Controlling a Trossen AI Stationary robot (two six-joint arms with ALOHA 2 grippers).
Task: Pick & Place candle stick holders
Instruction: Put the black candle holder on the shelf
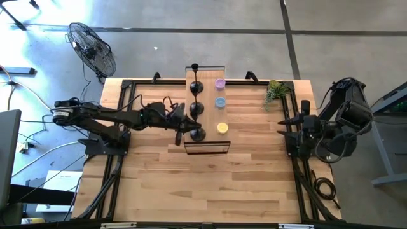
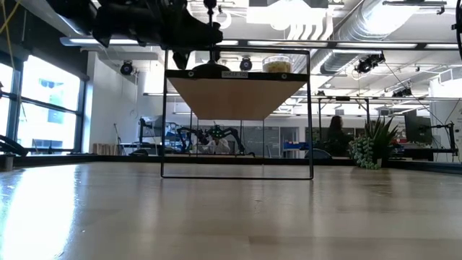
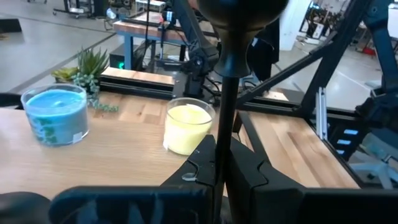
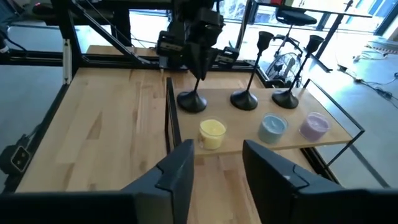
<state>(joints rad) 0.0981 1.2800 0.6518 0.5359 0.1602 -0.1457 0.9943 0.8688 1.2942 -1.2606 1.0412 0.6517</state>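
Observation:
Three matte-black candle stick holders stand in a row on a raised wooden shelf [image 1: 210,114] with a black wire frame. The far one [image 1: 196,86] and the middle one [image 1: 196,107] rest on their round bases. My left gripper [image 1: 192,125] reaches in from the table's left and is shut on the near holder [image 1: 198,134]. This holder also shows in the right wrist view [image 4: 193,101]. My right gripper [image 4: 217,165] is open and empty, near the table's right edge [image 1: 287,124]. My left gripper pinches the near holder's thin stem [image 3: 225,118] between its two fingers [image 3: 202,163], below the cup [image 3: 242,12]. The fingers come from the table's left, slanting a little down, and lie across the stem. The holder stands upright, and its base [image 4: 193,101] appears to rest on the shelf.
A purple candle [image 1: 220,83], a blue candle [image 1: 220,102] and a yellow candle [image 1: 222,128] stand on the shelf to the right of the holders. A small green plant [image 1: 275,91] is at the far right. Bare wood lies toward the table's near edge [image 1: 203,191].

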